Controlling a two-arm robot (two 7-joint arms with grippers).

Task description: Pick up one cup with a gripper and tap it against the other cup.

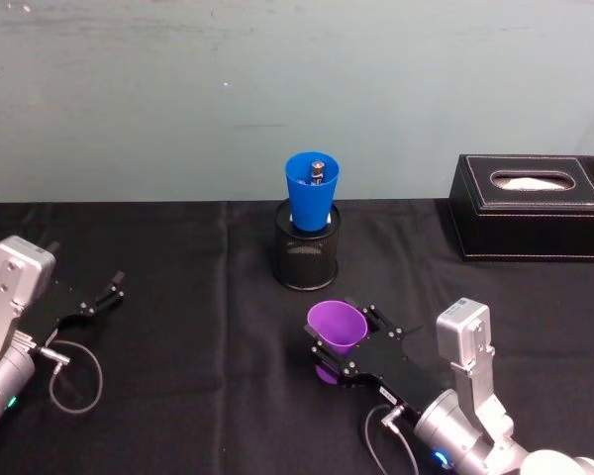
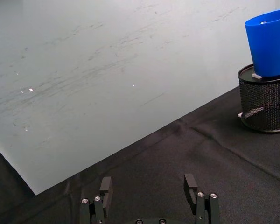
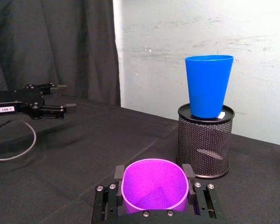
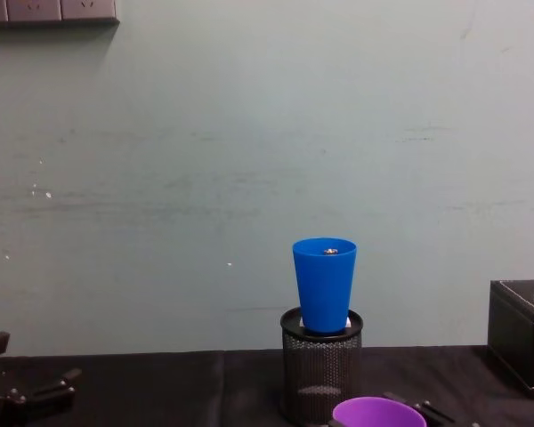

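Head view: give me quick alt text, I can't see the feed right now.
The right gripper is shut on the upright purple cup near the table's front, short of the blue cup, which stands on a black mesh pen holder. The left gripper rests open at far left; a black tissue box sits back right.

The setting is an indoor test bench of a lab or office type. A table covered with black cloth [image 1: 178, 257] stands against a plain pale wall [image 4: 249, 133] with wall sockets [image 4: 49, 9] high up. Desk items stand ahead of the right gripper [image 1: 348, 346]: a black mesh pen holder [image 1: 307, 252] and, further right, a black tissue box [image 1: 535, 206].
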